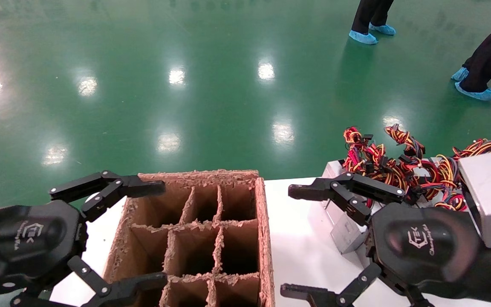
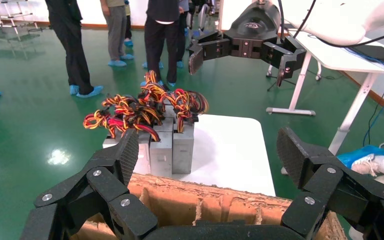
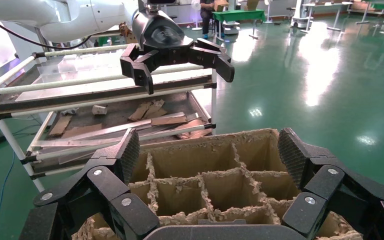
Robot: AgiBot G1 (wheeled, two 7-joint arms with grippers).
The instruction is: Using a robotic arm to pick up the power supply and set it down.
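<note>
Several silver-grey power supply boxes (image 1: pixel 490 194) stand packed together at the right end of the white table (image 1: pixel 301 238), their red, yellow and black wires (image 1: pixel 399 164) bunched on top. The left wrist view shows the same power supplies (image 2: pixel 172 145) beyond the carton. My right gripper (image 1: pixel 290 241) hovers open just left of them, holding nothing and pointing at the carton (image 3: pixel 205 150). My left gripper (image 1: pixel 158 232) is open and empty over the carton's left side. Each wrist view shows its own open gripper (image 2: pixel 210 155) (image 3: pixel 210 155) and the other arm's gripper farther off.
A brown cardboard carton (image 1: pixel 264 221) with ragged dividers and empty cells sits on the table between the grippers. People in blue shoe covers (image 1: pixel 362 37) stand on the green floor. A tube rack (image 3: pixel 105 115) holding scraps is beyond the carton, and a white desk (image 2: pixel 350 60) stands behind the right arm.
</note>
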